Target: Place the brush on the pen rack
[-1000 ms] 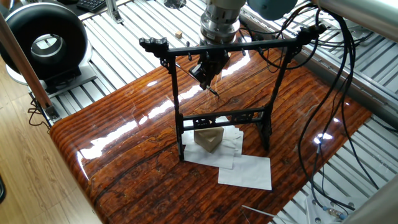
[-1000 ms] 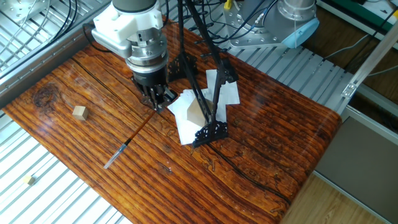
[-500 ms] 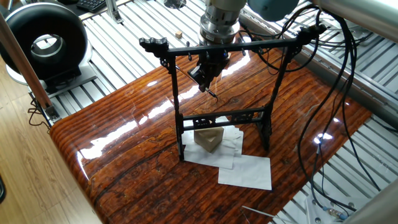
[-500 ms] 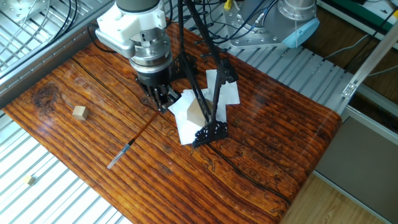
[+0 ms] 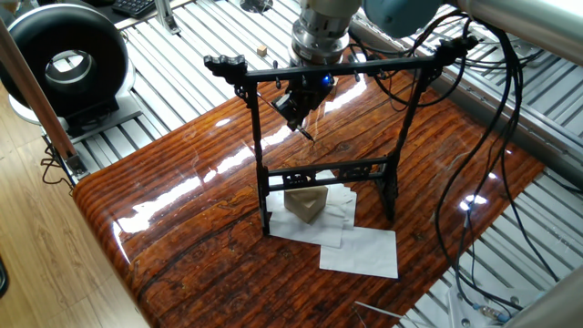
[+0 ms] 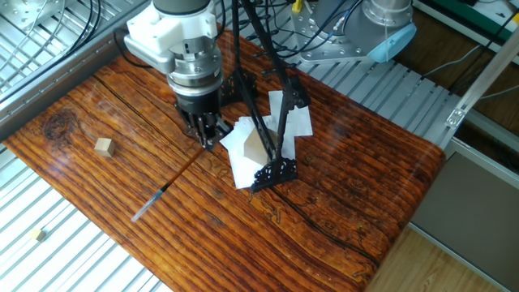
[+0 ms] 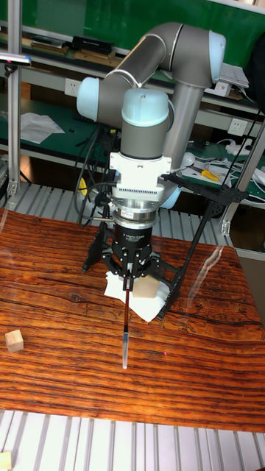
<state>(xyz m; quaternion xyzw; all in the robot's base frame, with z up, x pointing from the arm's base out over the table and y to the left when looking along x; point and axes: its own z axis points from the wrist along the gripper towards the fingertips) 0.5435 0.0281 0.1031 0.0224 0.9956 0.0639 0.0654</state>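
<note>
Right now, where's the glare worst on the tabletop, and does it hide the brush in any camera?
One fixed view: strong white glare streaks on the glossy table and near its right edge; the brush is barely visible there. The other fixed view: mild sheen, brush clear. Tall fixed view: even light, brush sharp below the tool.

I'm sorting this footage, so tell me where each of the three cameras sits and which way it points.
One fixed view: high on the rack side, looking down through the tall black pen rack at the gripper behind it; wrist shows.
The other fixed view: high at the rack's end, looking down on the glossy wooden table; wrist and gripper show.
Tall fixed view: low, facing the whole arm, gripper holding the thin dark brush.
Shared: the last two show the small wooden cube.
</note>
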